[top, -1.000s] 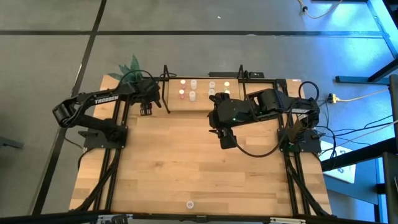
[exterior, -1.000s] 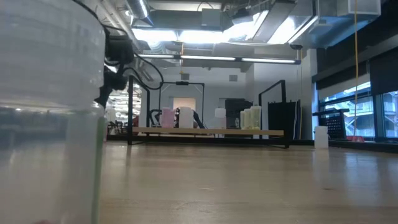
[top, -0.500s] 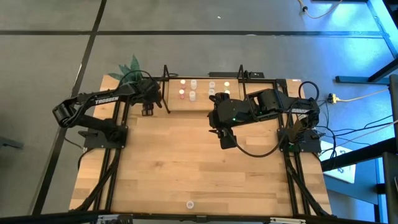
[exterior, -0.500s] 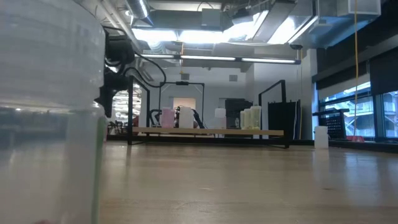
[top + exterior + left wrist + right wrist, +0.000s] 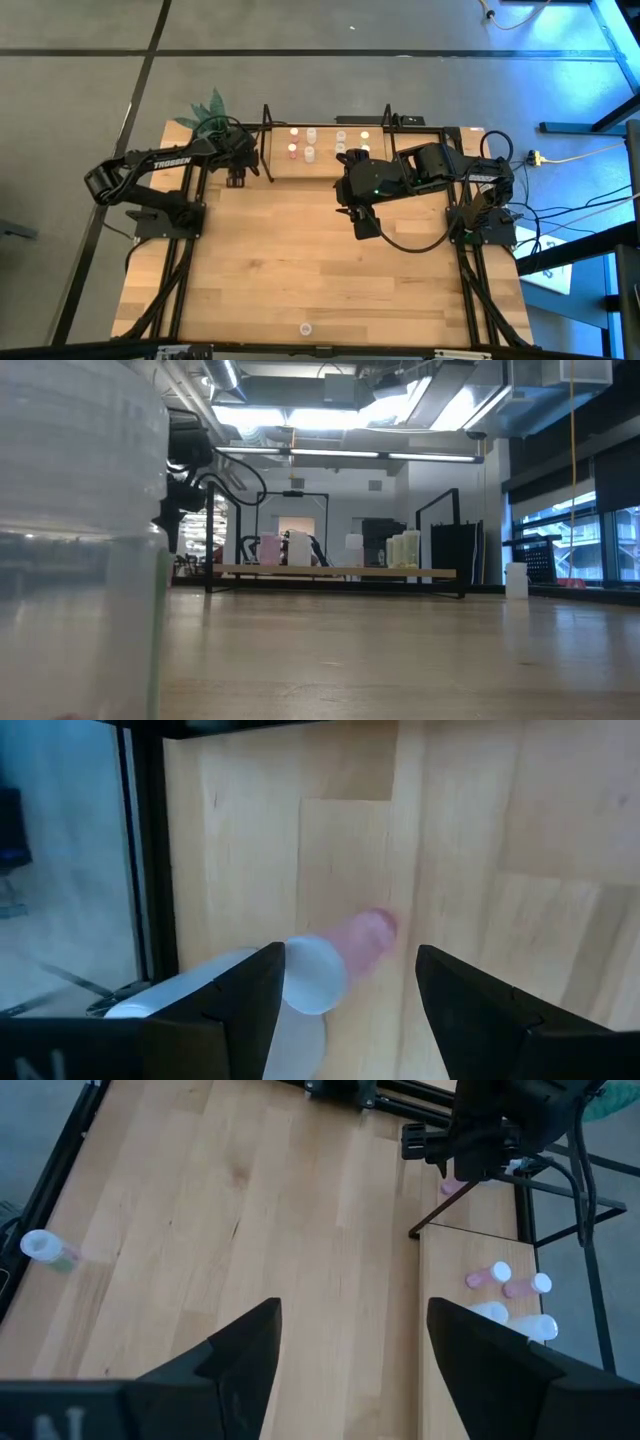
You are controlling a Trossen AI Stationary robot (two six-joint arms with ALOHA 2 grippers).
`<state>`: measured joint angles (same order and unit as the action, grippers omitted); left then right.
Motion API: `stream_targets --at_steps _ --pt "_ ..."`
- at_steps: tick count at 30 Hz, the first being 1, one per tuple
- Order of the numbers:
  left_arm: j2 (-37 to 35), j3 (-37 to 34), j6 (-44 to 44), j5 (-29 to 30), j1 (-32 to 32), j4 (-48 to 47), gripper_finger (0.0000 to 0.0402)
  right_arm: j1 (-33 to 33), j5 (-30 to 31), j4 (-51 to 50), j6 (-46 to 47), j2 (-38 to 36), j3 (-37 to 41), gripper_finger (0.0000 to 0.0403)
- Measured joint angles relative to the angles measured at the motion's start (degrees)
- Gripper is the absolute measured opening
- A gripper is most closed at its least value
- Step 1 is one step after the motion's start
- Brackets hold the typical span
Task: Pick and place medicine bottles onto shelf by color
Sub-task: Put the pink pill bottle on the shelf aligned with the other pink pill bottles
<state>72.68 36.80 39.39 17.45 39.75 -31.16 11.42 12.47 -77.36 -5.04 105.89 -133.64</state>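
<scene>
My left gripper (image 5: 237, 178) stands open just off the shelf's (image 5: 290, 172) left end, pointing steeply down. A pink medicine bottle with a white top (image 5: 335, 955) stands on the table between its fingers, close to one finger (image 5: 262, 982); the right wrist view shows this bottle (image 5: 452, 1183) under the gripper. Several medicine bottles (image 5: 310, 143) stand on the shelf board. One more bottle (image 5: 305, 328) stands near the table's front edge. My right gripper (image 5: 362, 225) hangs open above the table's middle, with nothing between its fingers. My left gripper has one finger right beside the bottle's white top (image 5: 312, 978); whether it touches the top, I cannot tell. The other finger (image 5: 470, 1000) stands well clear of the bottle.
A green plant (image 5: 207, 108) stands at the table's far left corner, behind my left arm. Black frame rods and posts (image 5: 268, 140) edge the shelf. The near bottle (image 5: 80, 540) fills the low view's left side.
My left gripper has rolled a little at the wrist beside the shelf's left end. Its fingers keep the same gap.
</scene>
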Motion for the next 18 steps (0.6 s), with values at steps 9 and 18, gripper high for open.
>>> stream_targets --at_steps 9,18 --pt "0.00 -0.09 0.18 1.48 0.00 2.21 0.0220 0.01 -0.01 -0.02 0.01 0.00 0.00 0.0252" --pt "-0.02 -0.28 -1.13 0.91 0.00 2.29 0.0220 0.00 0.00 -0.02 0.00 0.00 0.00 0.0252"
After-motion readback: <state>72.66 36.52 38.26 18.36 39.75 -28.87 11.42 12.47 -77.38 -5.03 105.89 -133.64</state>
